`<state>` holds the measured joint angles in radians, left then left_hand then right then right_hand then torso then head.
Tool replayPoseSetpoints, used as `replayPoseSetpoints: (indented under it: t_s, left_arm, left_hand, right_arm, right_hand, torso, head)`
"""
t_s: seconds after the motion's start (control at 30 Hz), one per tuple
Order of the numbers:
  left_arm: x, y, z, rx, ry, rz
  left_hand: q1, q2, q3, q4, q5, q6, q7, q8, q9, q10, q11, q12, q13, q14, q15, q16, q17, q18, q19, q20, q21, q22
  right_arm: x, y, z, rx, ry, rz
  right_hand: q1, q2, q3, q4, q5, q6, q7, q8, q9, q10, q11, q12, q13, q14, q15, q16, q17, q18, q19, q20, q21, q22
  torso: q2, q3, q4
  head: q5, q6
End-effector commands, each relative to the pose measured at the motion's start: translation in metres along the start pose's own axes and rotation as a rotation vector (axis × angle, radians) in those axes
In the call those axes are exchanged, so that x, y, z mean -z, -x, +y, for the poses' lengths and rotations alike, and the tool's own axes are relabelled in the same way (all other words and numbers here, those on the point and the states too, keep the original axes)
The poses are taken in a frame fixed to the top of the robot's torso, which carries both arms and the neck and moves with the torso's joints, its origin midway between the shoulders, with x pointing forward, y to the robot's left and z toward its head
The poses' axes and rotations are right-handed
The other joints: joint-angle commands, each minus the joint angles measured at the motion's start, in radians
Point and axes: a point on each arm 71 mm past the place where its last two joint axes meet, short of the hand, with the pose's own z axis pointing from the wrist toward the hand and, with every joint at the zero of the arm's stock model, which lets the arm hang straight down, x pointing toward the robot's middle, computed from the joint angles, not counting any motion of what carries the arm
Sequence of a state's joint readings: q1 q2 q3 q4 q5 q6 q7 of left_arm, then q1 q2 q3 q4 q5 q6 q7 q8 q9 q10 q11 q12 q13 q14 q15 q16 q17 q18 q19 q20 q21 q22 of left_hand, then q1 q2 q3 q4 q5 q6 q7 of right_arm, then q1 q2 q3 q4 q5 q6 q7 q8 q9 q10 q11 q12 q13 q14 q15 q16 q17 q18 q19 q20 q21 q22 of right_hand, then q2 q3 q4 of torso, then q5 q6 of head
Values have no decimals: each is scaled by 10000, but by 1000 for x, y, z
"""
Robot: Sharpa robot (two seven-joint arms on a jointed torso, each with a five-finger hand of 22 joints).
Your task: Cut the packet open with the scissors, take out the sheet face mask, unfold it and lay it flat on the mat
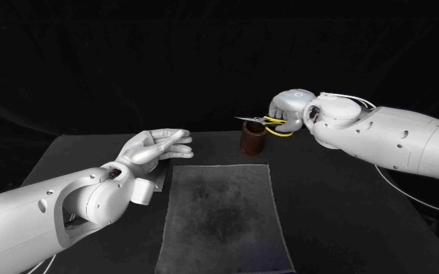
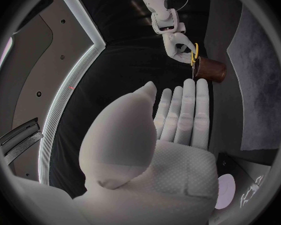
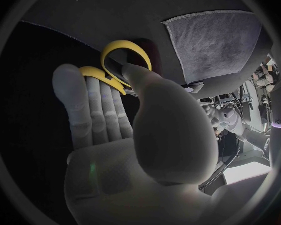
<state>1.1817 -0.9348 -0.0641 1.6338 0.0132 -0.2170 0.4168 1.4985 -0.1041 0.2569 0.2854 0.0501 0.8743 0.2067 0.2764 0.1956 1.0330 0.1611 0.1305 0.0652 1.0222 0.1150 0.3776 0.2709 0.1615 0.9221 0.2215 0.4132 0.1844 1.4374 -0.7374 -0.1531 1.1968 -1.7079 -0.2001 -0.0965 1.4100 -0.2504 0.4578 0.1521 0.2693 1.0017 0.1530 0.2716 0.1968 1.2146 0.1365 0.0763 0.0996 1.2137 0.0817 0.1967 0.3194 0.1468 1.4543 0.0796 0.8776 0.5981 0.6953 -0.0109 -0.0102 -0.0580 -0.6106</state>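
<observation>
- Here, the right hand [image 1: 291, 110] holds the scissors [image 1: 267, 120] by their yellow loops, just above the brown cup [image 1: 254, 142].
- The scissors lie almost level, and their blades point across toward the left hand [image 1: 157, 147].
- The left hand is flat and open with straight fingers and holds nothing.
- It is beside the far corner of the grey mat [image 1: 224, 217], well apart from the scissors.
- The packet is on the table under the left hand.
- I think the right hand must carry the blades to it.

The black table [image 1: 352, 220] bears a mat [image 1: 222, 217] and seemingly a brown cup [image 1: 252, 142].
</observation>
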Motion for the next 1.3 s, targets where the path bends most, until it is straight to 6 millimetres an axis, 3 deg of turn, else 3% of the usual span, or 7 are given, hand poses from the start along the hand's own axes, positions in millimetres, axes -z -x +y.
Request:
replayPoseSetpoints:
  t_s: [0.03,0.57,0.8,1.0,1.3]
  left_arm:
    - [-1,-3,-1,49,-99,232]
    - [-1,-1,-1,31,-131,191]
    - [0,9,-4,-65,-250,-15]
    - [-2,22,-20,-234,-628,239]
    - [-17,44,-57,-1425,-1012,413]
  left_hand:
    - [-46,-74,50,3,-3,-15,85,-39,-15,38,18,-51,-5,-57,-14,-35,16,194,-54,-14,-37,-12]
    - [-58,-76,59,2,-3,-12,85,-47,-19,48,19,-77,-4,-61,-11,-49,29,196,-60,-8,-40,-18]
    - [1,-84,121,-37,-1,-19,82,-73,-32,40,28,-160,-8,-157,13,-140,42,189,-124,15,-77,-45]
    - [-16,-174,172,-36,-4,-77,118,-153,-68,22,84,-355,-5,-445,113,-439,55,147,-473,141,-280,-164]
    - [-219,-290,115,-9,-9,-98,196,-238,-100,73,184,-612,6,-1122,333,-1148,20,119,-1436,527,-895,-509]
  right_arm:
    - [1,3,0,150,-21,-344]
    - [17,5,8,2,206,-554]
    - [29,9,17,-25,489,-647]
    - [39,13,25,-20,731,-692]
    - [48,18,59,-82,1613,-674]
  right_hand:
    - [-25,118,2669,-2568,35,272,-184,537,817,2538,-836,3,208,975,-917,51,97,59,11,-84,33,19]
    - [-155,139,2846,-2756,11,276,-189,622,951,2617,-850,-43,306,990,-948,134,384,59,12,-119,34,24]
    - [-195,147,2891,-2827,-53,306,-193,671,1009,2635,-854,-59,342,971,-954,152,490,58,6,-127,30,27]
    - [-214,148,2899,-2844,-73,320,-196,689,1028,2643,-856,-62,353,964,-955,156,523,59,1,-129,18,14]
    - [-248,165,2926,-2884,-138,336,-206,722,1071,2653,-864,-72,380,949,-961,166,602,69,-17,-135,-29,-39]
  torso:
    - [2,1,1]
    - [-14,2,-18]
    - [-73,11,-37]
    - [-157,8,-68]
    - [-363,38,-66]
  head:
    - [-3,10]
    - [45,47]
    - [63,69]
    - [58,24]
    - [132,-111]
